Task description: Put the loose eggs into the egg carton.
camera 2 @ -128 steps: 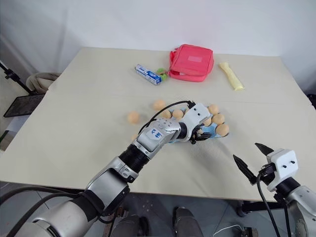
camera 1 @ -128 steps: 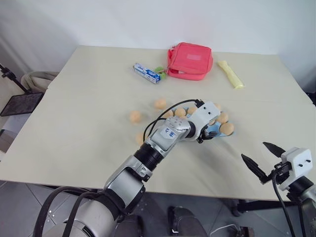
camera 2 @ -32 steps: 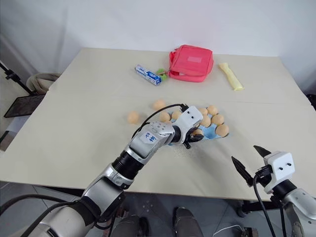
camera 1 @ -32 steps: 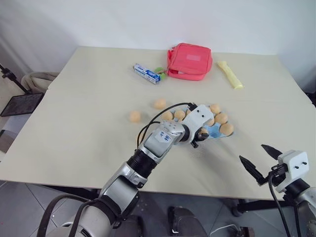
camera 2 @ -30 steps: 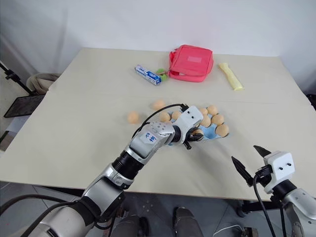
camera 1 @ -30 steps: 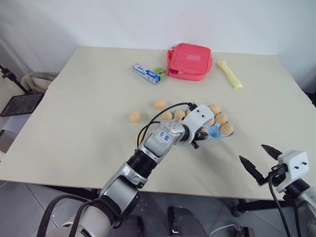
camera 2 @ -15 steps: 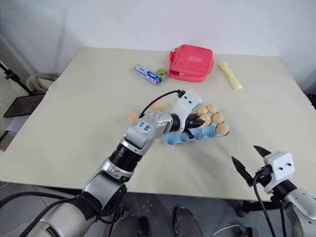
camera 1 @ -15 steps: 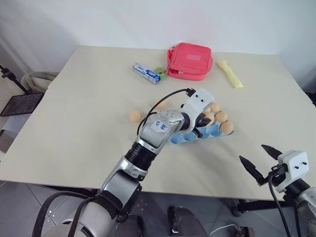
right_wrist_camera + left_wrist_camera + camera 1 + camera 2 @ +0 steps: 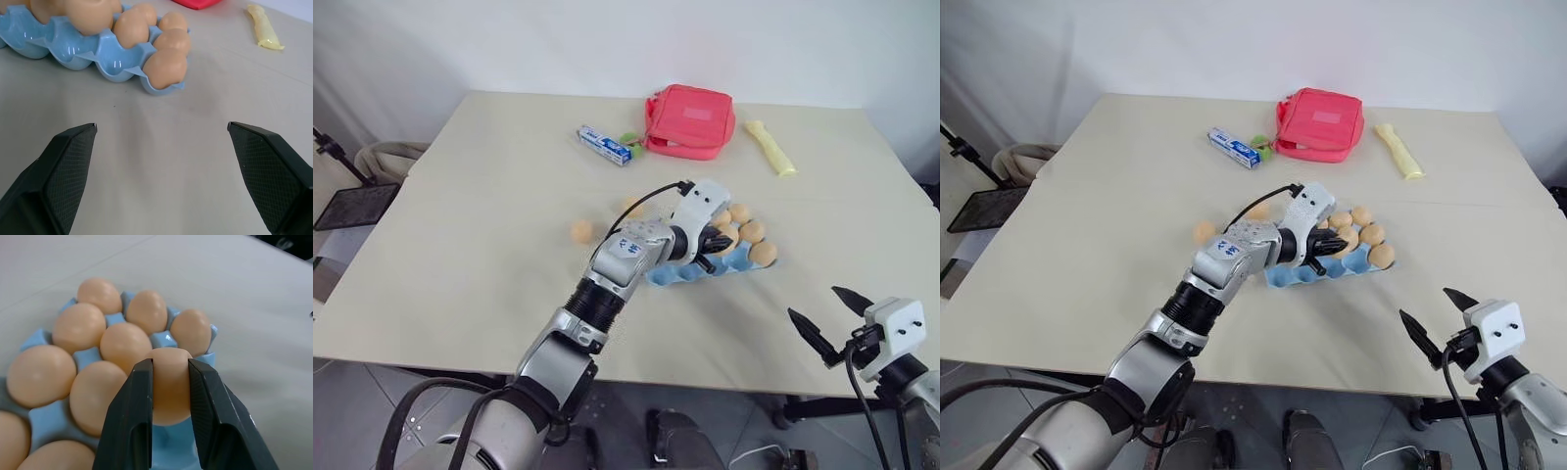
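The light blue egg carton (image 9: 690, 271) lies right of the table's middle with several tan eggs in its cups. My left gripper (image 9: 713, 240) hovers just above the carton's middle, shut on one egg (image 9: 171, 382) that is pinched between its black fingers (image 9: 132, 421). Two loose eggs rest on the table left of the carton, one (image 9: 580, 231) in the open and one (image 9: 1255, 210) partly behind my left arm's cable. My right gripper (image 9: 817, 306) stands open and empty over the table's near right part, facing the carton (image 9: 73, 49).
At the table's far side lie a red zip pouch (image 9: 690, 119), a blue and white box (image 9: 604, 145), a small green thing (image 9: 628, 138) and a pale yellow packet (image 9: 771, 147). A black stand (image 9: 342, 201) is off the table's left edge.
My left gripper has risen and moved a little farther over the carton with the egg in it, uncovering the carton's near row. The right arm has not moved.
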Controlling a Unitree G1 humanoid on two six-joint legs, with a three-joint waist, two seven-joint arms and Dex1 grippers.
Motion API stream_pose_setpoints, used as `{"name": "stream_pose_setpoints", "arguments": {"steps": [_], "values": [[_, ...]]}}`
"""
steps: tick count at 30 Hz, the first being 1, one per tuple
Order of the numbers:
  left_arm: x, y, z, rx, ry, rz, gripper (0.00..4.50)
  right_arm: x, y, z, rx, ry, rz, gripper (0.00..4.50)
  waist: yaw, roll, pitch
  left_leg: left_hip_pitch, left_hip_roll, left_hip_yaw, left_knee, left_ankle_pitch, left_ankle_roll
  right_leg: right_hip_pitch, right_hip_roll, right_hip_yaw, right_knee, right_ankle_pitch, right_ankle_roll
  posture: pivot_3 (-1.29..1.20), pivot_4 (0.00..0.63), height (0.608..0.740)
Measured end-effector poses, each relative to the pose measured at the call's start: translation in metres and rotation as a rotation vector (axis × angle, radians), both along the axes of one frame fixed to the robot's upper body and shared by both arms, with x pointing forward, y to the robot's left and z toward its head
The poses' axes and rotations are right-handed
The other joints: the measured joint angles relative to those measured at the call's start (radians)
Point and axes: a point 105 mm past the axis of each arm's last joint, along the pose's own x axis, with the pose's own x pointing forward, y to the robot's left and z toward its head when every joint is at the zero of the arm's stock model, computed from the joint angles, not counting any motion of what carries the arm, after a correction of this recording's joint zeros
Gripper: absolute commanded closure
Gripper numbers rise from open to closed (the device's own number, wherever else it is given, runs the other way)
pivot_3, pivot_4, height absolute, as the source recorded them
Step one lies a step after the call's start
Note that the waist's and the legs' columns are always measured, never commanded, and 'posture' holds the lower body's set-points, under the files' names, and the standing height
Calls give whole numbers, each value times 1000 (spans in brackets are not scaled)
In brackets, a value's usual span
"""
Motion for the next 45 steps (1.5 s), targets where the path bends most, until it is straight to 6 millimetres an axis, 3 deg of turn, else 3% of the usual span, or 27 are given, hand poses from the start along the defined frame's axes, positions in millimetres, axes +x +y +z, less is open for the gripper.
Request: {"name": "stream_pose_setpoints", "arguments": {"steps": [8,20,30,36,45], "values": [[8,-2,-2,-79,33,-16,3712,-3,-1,-2,-2,11,-5,0,0,0,0,0,0,0,0,0,0,0,0,0,0,0,0,0,150,740],[2,-8,-2,-105,84,-70,3712,-5,-2,-4,-4,17,-15,0,0,0,0,-1,0,0,-1,0,-1,-1,0,-1,-1,0,0,0,150,740],[-30,-32,35,-85,-112,-214,3712,-3,-2,-1,-4,4,-19,0,0,0,0,0,0,0,-1,-1,-1,0,1,0,-1,0,0,0,150,740],[-34,-38,26,-29,-146,-244,3712,-2,-2,0,-5,1,-19,0,-2,0,0,0,0,0,-1,0,0,0,1,0,-1,0,0,0,150,740],[1,-20,-8,-5,-89,-98,3712,-5,-2,-3,6,7,-29,0,0,0,0,-1,0,0,0,0,1,-1,0,0,-2,0,0,0,150,740]]}}
